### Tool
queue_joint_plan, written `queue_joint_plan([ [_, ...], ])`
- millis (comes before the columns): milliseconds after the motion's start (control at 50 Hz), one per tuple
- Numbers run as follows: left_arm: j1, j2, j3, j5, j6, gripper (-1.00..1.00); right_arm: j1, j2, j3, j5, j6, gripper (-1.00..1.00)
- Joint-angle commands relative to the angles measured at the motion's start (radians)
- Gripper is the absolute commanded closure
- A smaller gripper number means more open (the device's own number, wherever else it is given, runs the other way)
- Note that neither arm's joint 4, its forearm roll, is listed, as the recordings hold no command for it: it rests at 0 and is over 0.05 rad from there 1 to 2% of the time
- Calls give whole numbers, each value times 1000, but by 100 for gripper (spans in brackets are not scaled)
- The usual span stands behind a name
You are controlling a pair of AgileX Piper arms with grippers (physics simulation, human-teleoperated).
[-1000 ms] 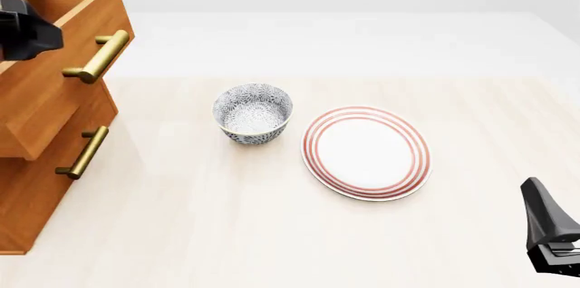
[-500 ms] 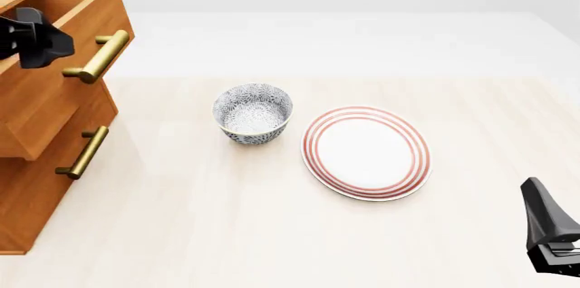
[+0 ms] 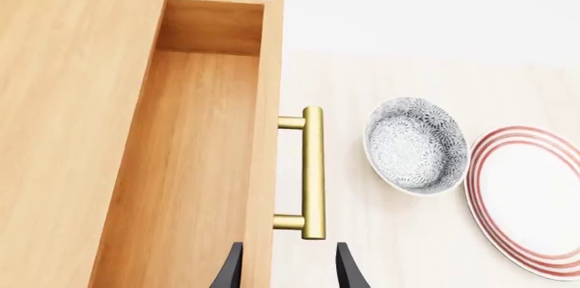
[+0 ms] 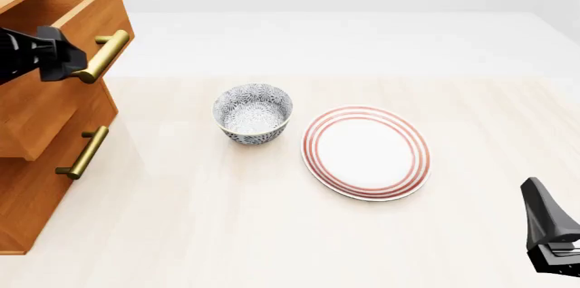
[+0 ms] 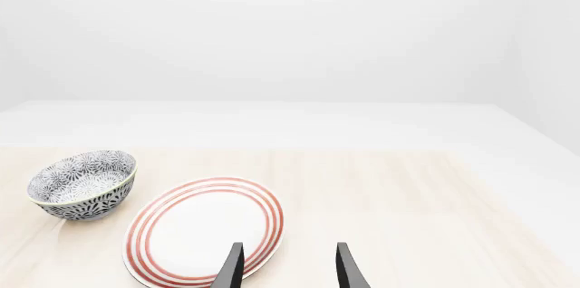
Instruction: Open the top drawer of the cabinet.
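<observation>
One cabinet (image 4: 37,166) — two of its drawers show, the top drawer (image 4: 64,43) and one below (image 4: 54,121) — with two brass bar handles (image 4: 100,57), one patterned bowl (image 4: 252,113), one red-ringed plate (image 4: 366,152), and two grippers — left (image 4: 64,54), right (image 4: 553,234)

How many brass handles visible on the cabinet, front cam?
2. One on the top drawer, its handle beside the left gripper; one on the drawer below. The cabinet runs past the frame edge, so another may be hidden.

Seemingly a bare simulated tabletop scene: pale wood table (image 4: 272,234), blank white surround, wooden cabinet (image 4: 37,186), bowl (image 4: 252,113), plate (image 4: 366,152).
</observation>
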Motion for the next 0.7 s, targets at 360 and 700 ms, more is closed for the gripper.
queue_joint_plan([
  [360, -51, 1, 10, 3, -7, -100, 0, 0, 0, 0, 0, -100],
  [700, -96, -11, -18, 18, 2, -100, 0, 0, 0, 0, 0, -100],
])
